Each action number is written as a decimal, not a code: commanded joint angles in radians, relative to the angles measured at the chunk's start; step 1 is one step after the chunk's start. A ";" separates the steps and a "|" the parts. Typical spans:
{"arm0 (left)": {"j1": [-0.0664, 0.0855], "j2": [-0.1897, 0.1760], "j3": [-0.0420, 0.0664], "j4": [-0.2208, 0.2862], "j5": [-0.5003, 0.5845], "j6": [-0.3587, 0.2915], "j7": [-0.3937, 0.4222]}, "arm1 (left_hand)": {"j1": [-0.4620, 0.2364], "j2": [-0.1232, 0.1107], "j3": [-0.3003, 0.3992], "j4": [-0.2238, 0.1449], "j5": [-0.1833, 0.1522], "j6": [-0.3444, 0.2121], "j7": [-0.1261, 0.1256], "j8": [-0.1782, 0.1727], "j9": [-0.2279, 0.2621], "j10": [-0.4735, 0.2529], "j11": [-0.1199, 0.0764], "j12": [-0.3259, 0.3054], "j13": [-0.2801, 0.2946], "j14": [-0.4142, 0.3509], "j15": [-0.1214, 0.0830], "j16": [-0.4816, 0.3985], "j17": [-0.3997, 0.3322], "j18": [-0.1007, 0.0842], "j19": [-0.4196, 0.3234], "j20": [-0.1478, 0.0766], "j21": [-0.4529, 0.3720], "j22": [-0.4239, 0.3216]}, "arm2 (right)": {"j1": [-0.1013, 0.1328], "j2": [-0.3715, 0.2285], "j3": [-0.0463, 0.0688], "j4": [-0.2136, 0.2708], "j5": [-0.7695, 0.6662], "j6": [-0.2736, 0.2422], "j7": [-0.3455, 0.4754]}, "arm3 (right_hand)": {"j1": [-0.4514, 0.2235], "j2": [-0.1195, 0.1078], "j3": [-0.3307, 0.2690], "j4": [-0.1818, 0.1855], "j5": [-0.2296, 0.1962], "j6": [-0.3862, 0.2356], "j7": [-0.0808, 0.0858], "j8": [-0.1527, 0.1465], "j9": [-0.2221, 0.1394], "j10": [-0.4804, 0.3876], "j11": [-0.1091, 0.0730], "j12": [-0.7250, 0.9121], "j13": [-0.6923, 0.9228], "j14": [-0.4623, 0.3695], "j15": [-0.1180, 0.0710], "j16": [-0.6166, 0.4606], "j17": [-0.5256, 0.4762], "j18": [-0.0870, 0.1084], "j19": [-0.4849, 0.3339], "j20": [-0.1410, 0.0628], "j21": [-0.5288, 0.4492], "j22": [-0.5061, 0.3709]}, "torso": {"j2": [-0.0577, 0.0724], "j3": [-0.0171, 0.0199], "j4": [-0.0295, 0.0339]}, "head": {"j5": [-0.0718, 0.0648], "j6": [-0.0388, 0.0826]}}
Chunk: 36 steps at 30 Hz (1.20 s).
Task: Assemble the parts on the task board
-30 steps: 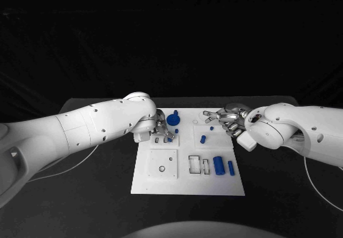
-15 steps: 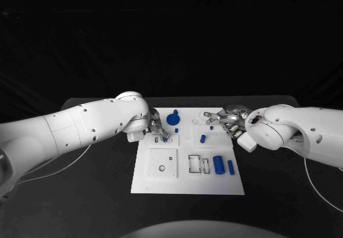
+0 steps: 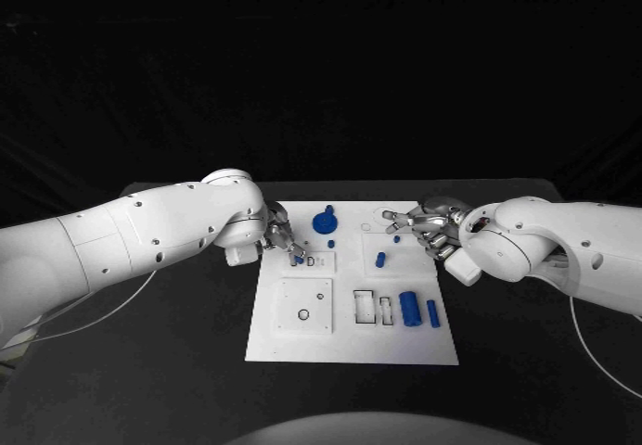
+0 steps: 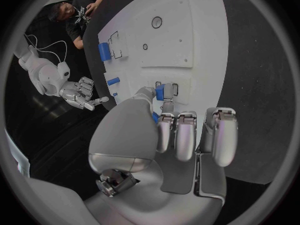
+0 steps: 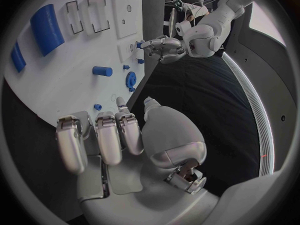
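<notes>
The white task board (image 3: 351,315) lies in the middle of the black table (image 3: 174,343), with bare table open on both long sides and toward the near edge. The left hand (image 3: 284,237) sits at the board's left edge; in the left wrist view its thumb and one finger pinch a small blue part (image 4: 160,92), its long axis roughly along the fingers, just beside two small rectangular slots. How far the part's lower end reaches is hidden by the fingertips. The right hand (image 3: 421,226) hovers at the board's right edge, fingers mostly curled and holding nothing. Just beyond its fingertips lie a short blue peg (image 5: 102,71) standing upright and a blue gear (image 5: 130,79). Farther off, two blue blocks (image 3: 418,310) lie side by side near the right edge, long axes running toward the robot.
</notes>
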 commanded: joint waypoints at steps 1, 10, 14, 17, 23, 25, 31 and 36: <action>0.002 0.002 -0.002 0.002 0.036 0.024 -0.005 | 0.000 -0.006 0.000 0.004 0.005 0.012 -0.012 0.000 0.001 0.102 -0.007 0.002 0.263 0.104 -0.009 0.003 0.263 -0.015 0.105 -0.007 0.002 0.263 | -0.001 0.001 0.000 0.000 -0.009 0.013 -0.001 | 0.002 0.009 -0.006 -0.001 0.003 -0.005 0.002 0.003 0.002 0.105 0.008 0.004 0.263 0.106 0.008 0.004 0.263 -0.007 0.105 0.004 0.004 0.264 | 0.001 -0.0010 -0.0010 | 0.001 0.000; 0.002 0.013 -0.007 -0.007 0.048 0.023 0.000 | 0.002 -0.005 0.003 0.004 0.006 0.009 -0.012 -0.002 0.001 0.102 -0.007 0.002 0.263 0.104 -0.009 0.003 0.263 -0.015 0.105 -0.008 0.002 0.263 | -0.002 0.001 0.000 0.000 -0.009 0.013 -0.002 | 0.002 0.009 -0.006 -0.001 0.003 -0.005 0.002 0.003 0.002 0.105 0.008 0.004 0.263 0.106 0.008 0.004 0.263 -0.007 0.105 0.004 0.004 0.264 | 0.001 -0.0002 -0.0015 | -0.001 -0.004; 0.002 0.022 -0.008 -0.020 0.047 0.016 0.007 | 0.005 -0.004 0.005 0.004 0.007 0.008 -0.012 -0.003 0.002 0.102 -0.008 0.002 0.263 0.104 -0.009 0.003 0.263 -0.015 0.105 -0.008 0.002 0.263 | -0.002 0.001 0.000 0.000 -0.009 0.013 -0.002 | 0.002 0.009 -0.006 -0.001 0.003 -0.005 0.002 0.003 0.002 0.105 0.008 0.004 0.263 0.106 0.008 0.004 0.263 -0.007 0.105 0.004 0.004 0.264 | 0.001 0.0001 -0.0014 | -0.002 -0.005; 0.002 0.028 -0.008 -0.027 0.044 0.014 0.014 | 0.007 -0.005 0.007 0.003 0.007 0.007 -0.013 -0.003 0.003 0.102 -0.008 0.002 0.263 0.104 -0.009 0.003 0.263 -0.015 0.105 -0.008 0.002 0.263 | -0.002 0.001 0.000 0.000 -0.009 0.014 -0.002 | 0.002 0.009 -0.006 -0.001 0.003 -0.005 0.002 0.003 0.002 0.105 0.008 0.004 0.263 0.106 0.008 0.004 0.263 -0.007 0.105 0.004 0.004 0.264 | 0.001 0.0000 -0.0017 | -0.003 -0.007; 0.002 0.034 -0.008 -0.032 0.042 -0.003 0.031 | 0.014 -0.006 0.011 0.000 0.008 0.007 -0.013 -0.003 0.005 0.102 -0.008 0.002 0.263 0.104 -0.010 0.003 0.263 -0.015 0.105 -0.009 0.002 0.263 | -0.003 0.001 0.000 -0.001 -0.009 0.015 -0.002 | 0.002 0.009 -0.006 -0.001 0.003 -0.005 0.002 0.003 0.002 0.105 0.008 0.004 0.263 0.106 0.008 0.004 0.263 -0.007 0.105 0.004 0.004 0.264 | 0.001 0.0001 -0.0013 | -0.001 -0.007; 0.002 0.035 -0.008 -0.033 0.041 -0.009 0.037 | 0.019 -0.007 0.014 -0.002 0.011 0.007 -0.013 -0.003 0.007 0.102 -0.008 0.002 0.263 0.104 -0.010 0.003 0.263 -0.015 0.105 -0.009 0.002 0.263 | -0.003 0.001 0.000 -0.002 -0.009 0.016 -0.002 | 0.002 0.009 -0.006 -0.001 0.003 -0.005 0.002 0.003 0.002 0.105 0.008 0.004 0.263 0.106 0.008 0.004 0.263 -0.007 0.105 0.004 0.004 0.264 | 0.001 0.0004 -0.0011 | -0.001 -0.007; 0.001 0.038 -0.009 -0.042 0.041 -0.010 0.042 | 0.020 -0.008 0.015 -0.002 0.012 0.007 -0.013 -0.003 0.007 0.102 -0.008 0.002 0.263 0.104 -0.010 0.003 0.263 -0.015 0.105 -0.009 0.002 0.263 | -0.003 0.002 0.000 -0.002 -0.009 0.016 -0.002 | 0.002 0.012 -0.008 -0.001 0.004 -0.006 0.001 0.005 0.002 0.105 0.008 0.004 0.263 0.106 0.008 0.004 0.263 -0.007 0.105 0.004 0.004 0.264 | 0.000 -0.0002 -0.0009 | -0.001 -0.009; 0.001 0.039 -0.009 -0.042 0.042 -0.005 0.042 | 0.020 -0.008 0.015 -0.002 0.012 0.007 -0.013 -0.003 0.008 0.102 -0.008 0.002 0.263 0.104 -0.010 0.003 0.263 -0.015 0.105 -0.009 0.002 0.263 | -0.003 0.001 0.000 -0.002 -0.009 0.016 -0.002 | 0.002 0.012 -0.008 -0.001 0.004 -0.006 0.001 0.005 0.002 0.105 0.008 0.004 0.263 0.106 0.008 0.004 0.263 -0.007 0.105 0.004 0.004 0.264 | 0.002 -0.0003 -0.0010 | -0.002 -0.010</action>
